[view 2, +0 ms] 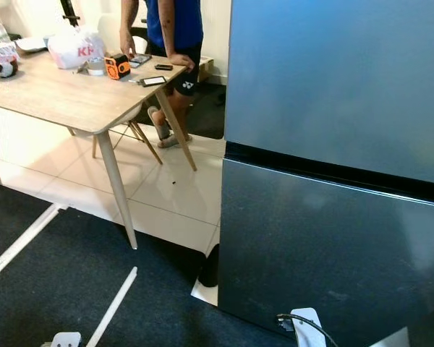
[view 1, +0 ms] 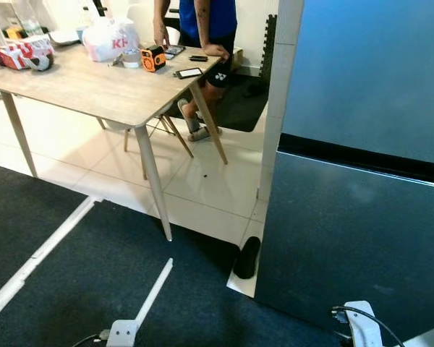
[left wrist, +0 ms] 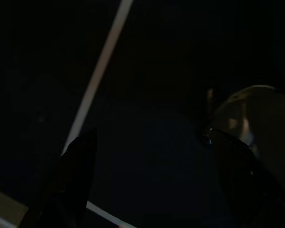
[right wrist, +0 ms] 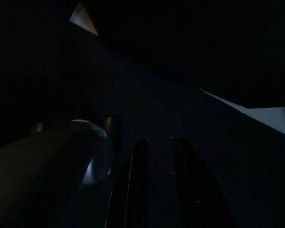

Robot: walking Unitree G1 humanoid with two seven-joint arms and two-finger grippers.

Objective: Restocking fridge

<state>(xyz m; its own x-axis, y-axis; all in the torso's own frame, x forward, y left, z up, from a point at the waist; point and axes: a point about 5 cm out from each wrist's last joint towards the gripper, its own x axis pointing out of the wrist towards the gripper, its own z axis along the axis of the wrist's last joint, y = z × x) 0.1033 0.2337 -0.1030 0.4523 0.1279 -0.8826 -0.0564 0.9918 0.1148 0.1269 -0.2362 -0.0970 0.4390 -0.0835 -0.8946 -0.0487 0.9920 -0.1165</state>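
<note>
Fridge (view 2: 333,144) stands w/ both doors closed, upper and lower panels flush, just ahead of the right pincer (right wrist: 161,156) and off to the right of the left pincer (left wrist: 142,171). Both arms hang low over the dark floor mat (view 1: 94,289), both moving. Left pincer's fingers are spread wide apart, nothing between them; right pincer's fingers sit close together w/ a thin gap, empty as far as the dark wrist view lets one tell.

Counter (view 1: 94,87) lies well ahead and left of both pincers, carrying a white bag (view 1: 110,37), a red-and-white packet (view 1: 22,52), an orange gadget (view 1: 153,58) and a phone (view 1: 189,72), possibly the stock, though that's a guess. A person (view 1: 202,29) leans on its far edge.

Closed doors and empty pincers fit either stock yet to be fetched, or stock already in and doors closed again.
</note>
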